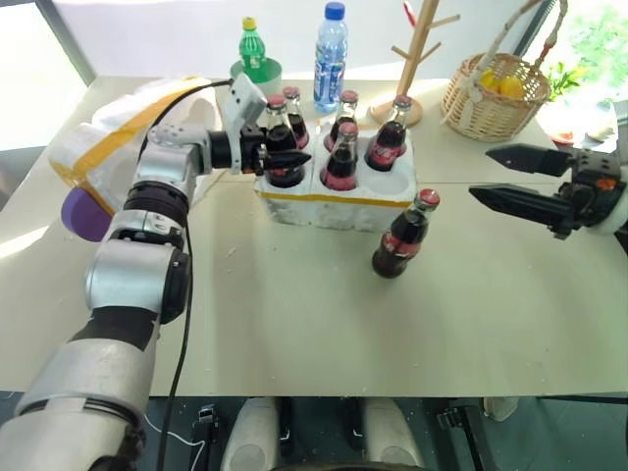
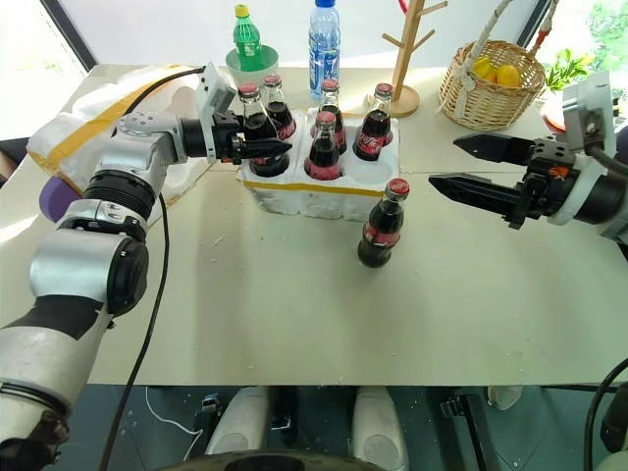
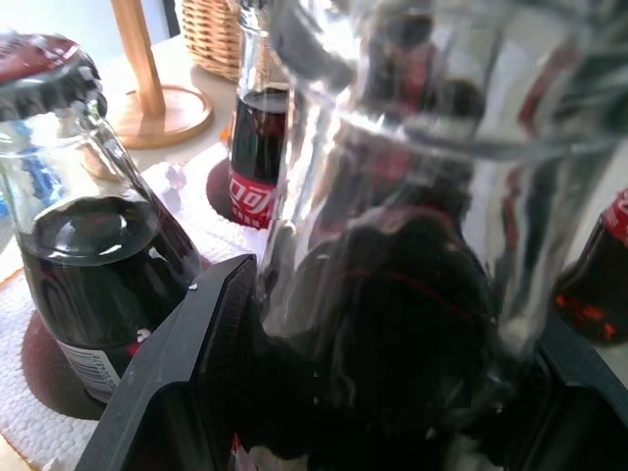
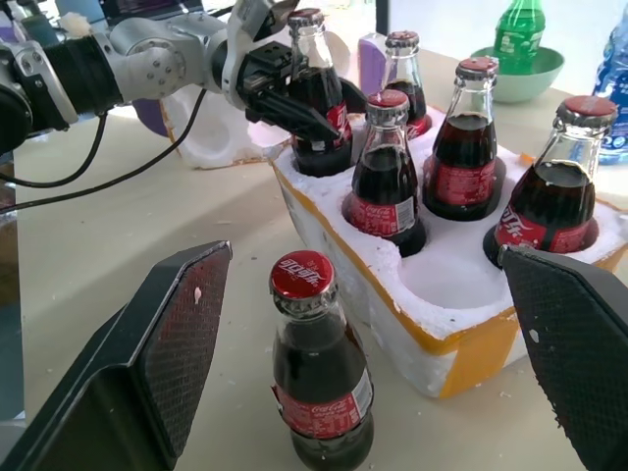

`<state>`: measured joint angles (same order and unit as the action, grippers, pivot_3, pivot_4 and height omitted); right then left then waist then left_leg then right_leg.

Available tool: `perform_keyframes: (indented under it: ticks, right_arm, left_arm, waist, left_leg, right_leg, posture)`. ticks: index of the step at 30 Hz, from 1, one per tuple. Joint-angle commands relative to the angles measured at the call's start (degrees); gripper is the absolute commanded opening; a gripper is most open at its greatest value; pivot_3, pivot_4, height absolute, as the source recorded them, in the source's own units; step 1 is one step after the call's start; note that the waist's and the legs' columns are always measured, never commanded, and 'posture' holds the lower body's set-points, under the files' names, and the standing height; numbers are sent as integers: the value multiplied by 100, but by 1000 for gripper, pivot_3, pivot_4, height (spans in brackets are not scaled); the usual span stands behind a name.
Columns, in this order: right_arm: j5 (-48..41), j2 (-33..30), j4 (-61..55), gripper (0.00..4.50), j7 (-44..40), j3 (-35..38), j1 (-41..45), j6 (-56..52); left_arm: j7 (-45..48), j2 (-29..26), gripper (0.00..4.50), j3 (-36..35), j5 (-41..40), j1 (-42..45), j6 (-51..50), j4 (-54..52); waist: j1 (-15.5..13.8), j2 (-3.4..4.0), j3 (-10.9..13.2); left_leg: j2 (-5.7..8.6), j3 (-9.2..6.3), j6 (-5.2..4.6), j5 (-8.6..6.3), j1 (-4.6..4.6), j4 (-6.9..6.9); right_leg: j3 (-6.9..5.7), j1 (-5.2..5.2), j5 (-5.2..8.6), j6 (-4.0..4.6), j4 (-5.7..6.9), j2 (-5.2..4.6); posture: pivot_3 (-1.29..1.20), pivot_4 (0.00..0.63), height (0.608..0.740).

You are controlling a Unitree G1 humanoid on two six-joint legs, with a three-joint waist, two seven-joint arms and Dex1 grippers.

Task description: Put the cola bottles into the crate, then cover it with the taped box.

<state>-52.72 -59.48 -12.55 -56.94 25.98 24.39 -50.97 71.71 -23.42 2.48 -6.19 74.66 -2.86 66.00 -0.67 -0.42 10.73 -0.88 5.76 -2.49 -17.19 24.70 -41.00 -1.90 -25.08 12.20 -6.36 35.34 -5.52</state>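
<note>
Cola bottle (image 4: 312, 98) sits btwn left gripper (image 4: 285, 98) fingers, grip unclear; right gripper (image 2: 446, 165) wide apart.

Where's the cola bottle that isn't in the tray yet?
The loose cola bottle stands upright on the table, just in front of the foam tray, near its empty well.

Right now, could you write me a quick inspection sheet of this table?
Surface: pale table, white crumbs.
Job's things: five cola bottles in the crate, one well free; sixth bottle on the table beside it; taped box behind the left arm.
Clutter: green bottle, water bottle, wooden rack, basket.
Claws: left claw around a crated bottle; right claw open.
Cables: black cable on left arm.
Surroundings: window with greenery outside, small plant by the basket.
</note>
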Motion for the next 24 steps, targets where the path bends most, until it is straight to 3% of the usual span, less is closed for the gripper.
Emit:
perform_keyframes:
  ticks: [1, 8, 11, 14, 19, 21, 24]
  right_arm:
    - [-43, -68, -249, 4500, 3, 284, -140, 100]
    - [65, -107, -584, 4500, 23, 584, -835, 134]
    - [63, 23, -928, 4500, 25, 910, -1545, 91]
    - [18, 350, -1301, 4500, 404, 958, -2025, 78]
    - [276, 974, -1815, 4500, 1079, 506, -2525, 254]
    - [310, 1243, -1903, 4500, 1376, 306, -2528, 288]
    - [444, 1697, -1866, 4500, 1872, -111, -2346, 346]
  left_arm:
    - [235, -140, 4448, 63, 154, -138, 148, -165]
    - [285, -430, 4448, -153, 66, -151, 45, -335]
    - [901, -914, 4448, -349, -221, -118, -615, -807]
    - [1915, -1661, 4448, -172, -421, -645, -1173, -1966]
    - [2079, -2975, 4448, 154, -1872, -2070, -2773, -4678]
    - [2079, -3169, 4448, 49, -2217, -2566, -3175, -5620]
    - [1725, -2998, 4448, -150, -2553, -2973, -3640, -6601]
  waist:
    - [-2, 0, 0]
    - [-21, -2, 0]
    - [-7, -4, 1]
    - [64, -3, 1]
    - [135, 5, -4]
    - [112, 0, -3]
    - [14, -3, -5]
  left_leg:
    - [0, 0, 0, 0, 0, 0]
    - [-3, -4, -3, -2, 1, -3]
    - [-2, -4, -3, -2, 1, -3]
    - [-5, -3, -2, -1, 1, -1]
    - [-14, -6, -1, -1, -25, 6]
    - [-12, -6, -1, -1, -23, 1]
    - [-4, -12, -11, -9, -25, -5]
  right_leg:
    - [0, 0, 0, 0, 0, 0]
    - [0, 1, 0, 0, 2, -3]
    - [0, 3, 0, 0, 2, -4]
    - [1, -1, 0, 0, 3, 2]
    - [7, 14, 2, 2, 11, 3]
    - [8, 17, 2, 1, 12, -3]
    - [7, 30, 11, 22, 1, -8]
  posture:
    - [0, 150, 740]
    - [0, 150, 740]
    - [0, 150, 740]
    - [0, 150, 740]
    - [0, 150, 740]
    - [0, 150, 740]
    - [0, 150, 740]
